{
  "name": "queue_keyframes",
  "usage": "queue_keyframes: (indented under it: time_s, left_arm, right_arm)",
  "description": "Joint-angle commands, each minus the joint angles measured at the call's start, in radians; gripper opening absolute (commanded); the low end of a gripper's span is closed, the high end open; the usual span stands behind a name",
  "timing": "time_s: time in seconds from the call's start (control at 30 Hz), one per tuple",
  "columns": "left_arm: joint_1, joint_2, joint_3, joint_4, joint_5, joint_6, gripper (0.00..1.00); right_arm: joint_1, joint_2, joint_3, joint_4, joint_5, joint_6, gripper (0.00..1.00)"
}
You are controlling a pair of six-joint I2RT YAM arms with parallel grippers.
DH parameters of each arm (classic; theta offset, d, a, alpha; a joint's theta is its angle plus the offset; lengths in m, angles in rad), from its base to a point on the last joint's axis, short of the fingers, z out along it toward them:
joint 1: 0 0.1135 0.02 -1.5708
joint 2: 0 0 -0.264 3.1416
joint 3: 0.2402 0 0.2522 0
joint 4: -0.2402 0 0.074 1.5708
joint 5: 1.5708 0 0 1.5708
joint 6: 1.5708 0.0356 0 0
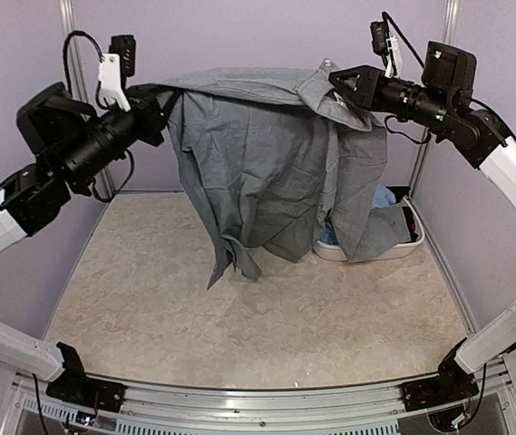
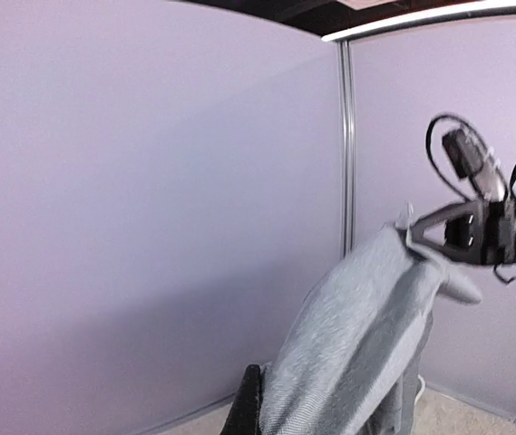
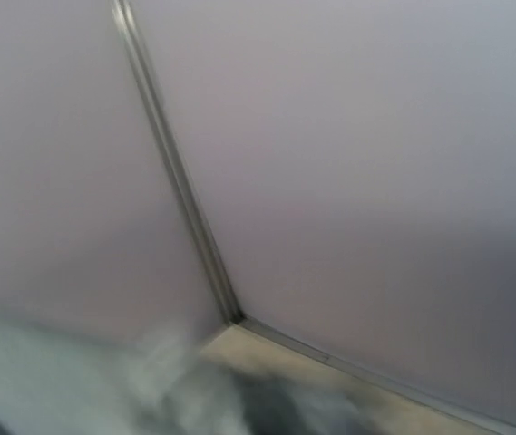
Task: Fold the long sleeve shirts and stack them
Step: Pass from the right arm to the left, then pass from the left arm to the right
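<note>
Lilac walls enclose the tabletop (image 1: 239, 313). Above it the grey shirt (image 1: 258, 154) is hung spread, pinched by the left gripper (image 1: 160, 101) at ten o'clock and the right gripper (image 1: 341, 83) at one, presumably for laying flat. At three o'clock, the blue shirt (image 1: 387, 197) is largely hidden in the basin (image 1: 413, 240).

Beige table (image 1: 239, 326) w/ white basin (image 1: 415, 234) (far right).

The grey shirt (image 1: 258, 154) was plain slate throughout. The blue shirt (image 1: 385, 196) was light blue, the basin (image 1: 375, 255) white. The table (image 1: 239, 308) was beige, marbled; the walls (image 1: 239, 36) pale lilac.
</note>
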Motion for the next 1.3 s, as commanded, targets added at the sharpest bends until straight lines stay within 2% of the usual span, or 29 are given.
queue_keyframes:
  time_s: [0.0,0.1,0.17,0.23,0.3,0.4,0.53,0.67,0.9,1.1,1.27]
  left_arm:
    - [0.008,-0.051,0.274,-0.348,0.051,0.019,0.0]
    - [-0.027,0.005,0.446,-0.496,0.078,0.021,0.0]
    - [-0.092,0.048,0.532,-0.574,0.037,0.043,0.0]
    - [-0.157,0.099,0.573,-0.618,-0.025,0.056,0.0]
    - [-0.175,0.146,0.58,-0.644,-0.011,0.041,0.0]
    - [-0.176,0.242,0.578,-0.659,0.041,-0.003,0.0]
    - [-0.173,0.4,0.649,-0.688,0.125,-0.058,0.0]
    - [-0.154,0.556,0.73,-0.7,0.183,-0.111,0.0]
    - [-0.036,0.59,0.692,-0.664,0.413,-0.21,0.0]
    - [-0.005,0.57,0.653,-0.658,0.484,-0.213,0.0]
    - [0.004,0.567,0.642,-0.649,0.508,-0.22,0.0]
  right_arm:
    - [-0.011,-0.011,-0.049,-0.044,-0.046,-0.086,0.23]
    - [-0.011,-0.03,-0.066,-0.08,-0.111,-0.12,0.26]
    - [-0.011,-0.076,-0.106,-0.082,-0.112,-0.134,0.23]
    - [-0.011,-0.116,-0.159,-0.081,-0.073,-0.138,0.17]
    - [-0.011,-0.133,-0.198,-0.095,-0.088,-0.158,0.19]
    - [-0.011,-0.157,-0.269,-0.088,-0.212,-0.191,0.36]
    - [-0.011,-0.215,-0.446,0.029,-0.373,-0.184,0.67]
    - [-0.005,-0.257,-0.574,0.122,-0.411,-0.159,0.81]
    - [0.022,-0.267,-0.685,0.093,-0.301,-0.177,0.86]
    - [0.041,-0.275,-0.696,0.011,-0.168,-0.288,0.86]
    - [0.082,-0.236,-0.689,-0.079,-0.142,-0.379,0.84]
